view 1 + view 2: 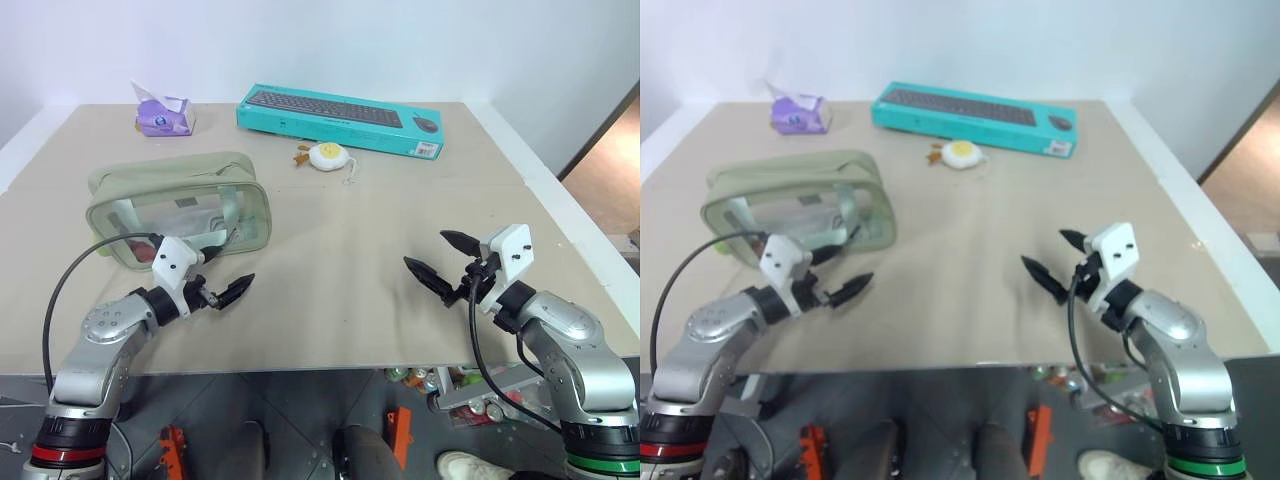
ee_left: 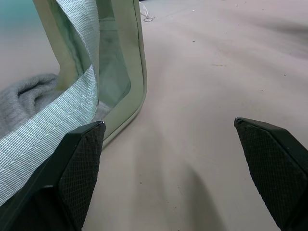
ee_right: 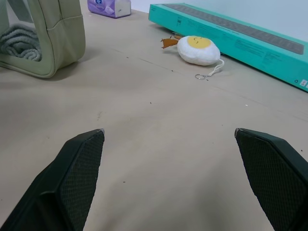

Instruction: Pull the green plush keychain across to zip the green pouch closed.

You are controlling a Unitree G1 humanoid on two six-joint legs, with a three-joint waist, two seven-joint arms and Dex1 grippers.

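Note:
The green pouch (image 1: 180, 205) lies on the left half of the tan table, a boxy sage bag with clear side windows and webbing straps (image 2: 43, 130). Grey cloth (image 2: 24, 96) shows through the window. The green plush keychain is hidden. My left gripper (image 1: 222, 272) hangs open just in front of the pouch's near right corner, one fingertip (image 2: 86, 144) close beside the strap, nothing between its fingers. My right gripper (image 1: 428, 252) stands open over bare table far to the pouch's right, empty and pointing toward the table's middle.
A teal keyboard box (image 1: 340, 118) lies along the back edge. In front of it rests a white-and-yellow egg plush (image 1: 328, 155) with a string and ring. At the back left stands a purple tissue pack (image 1: 163, 115). The table's front edge (image 1: 330, 366) runs just below both grippers.

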